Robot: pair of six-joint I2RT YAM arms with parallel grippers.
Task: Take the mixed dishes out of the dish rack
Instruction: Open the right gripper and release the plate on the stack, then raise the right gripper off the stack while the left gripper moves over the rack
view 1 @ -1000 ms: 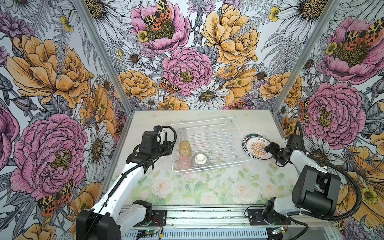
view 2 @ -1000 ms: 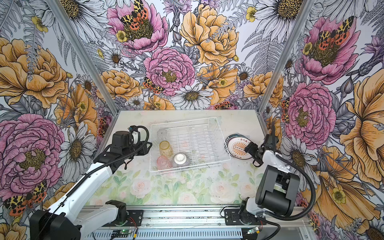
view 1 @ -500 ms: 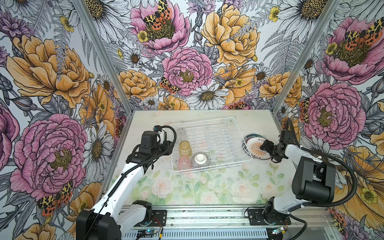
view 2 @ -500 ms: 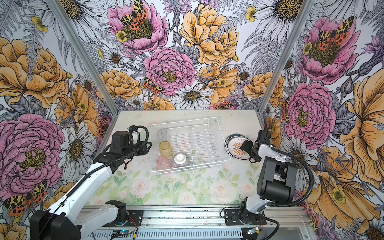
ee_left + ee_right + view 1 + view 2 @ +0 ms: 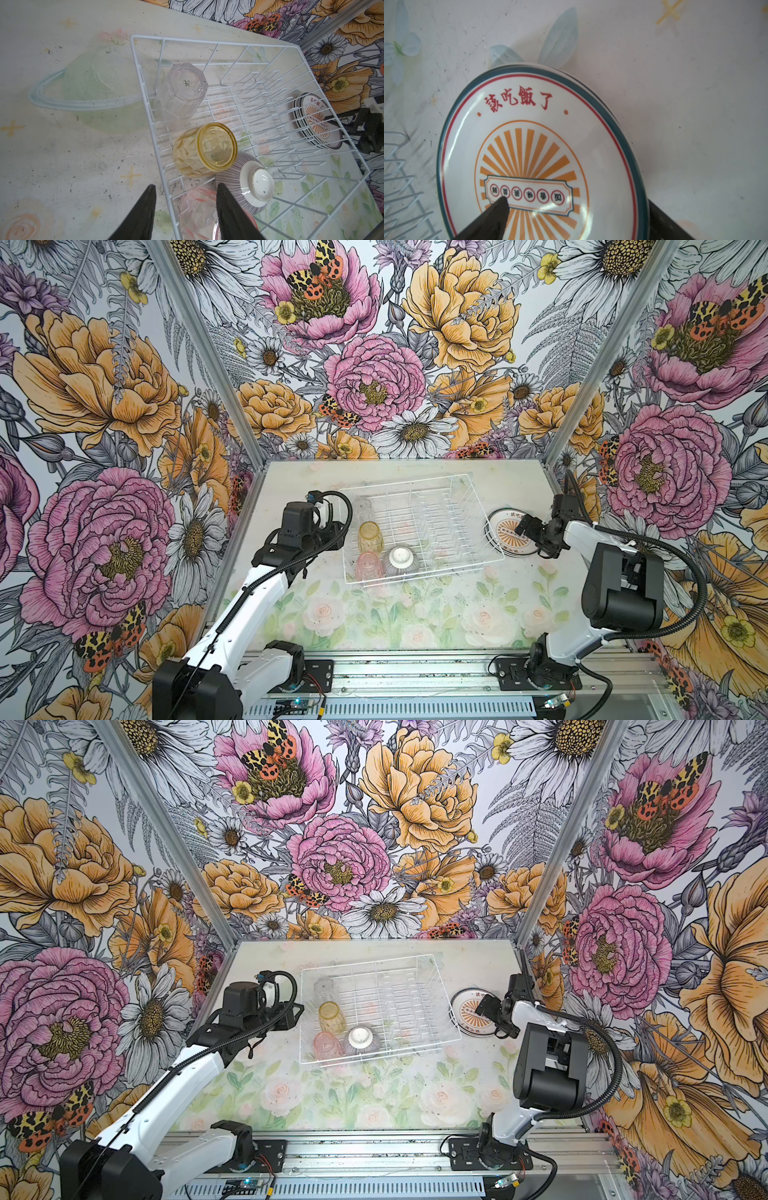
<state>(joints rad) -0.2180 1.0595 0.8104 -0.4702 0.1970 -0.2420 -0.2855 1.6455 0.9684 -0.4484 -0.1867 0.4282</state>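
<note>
The white wire dish rack (image 5: 440,522) (image 5: 259,116) holds three upturned tumblers, clear (image 5: 365,506), amber (image 5: 370,536) and pink (image 5: 369,566), and an upturned purple-striped bowl (image 5: 401,559). Its plate prongs stand bare. A stack of dark-rimmed plates (image 5: 505,537) (image 5: 550,124), orange sunburst on top, lies on the table right of the rack. My right gripper (image 5: 532,537) (image 5: 576,202) is open over that stack, one finger above the top plate's face and the other outside the rim. My left gripper (image 5: 337,531) (image 5: 186,186) hangs open astride the rack's left wall, above the pink tumbler (image 5: 199,212), holding nothing.
The floral table mat (image 5: 374,614) stretches in front of the rack. Flowered walls close in on three sides, and a metal rail (image 5: 415,672) with both arm bases runs along the front edge.
My right gripper's jaws have spread wider over the plate stack, and its wrist has shifted slightly left. The left arm and everything in the rack stay put.
</note>
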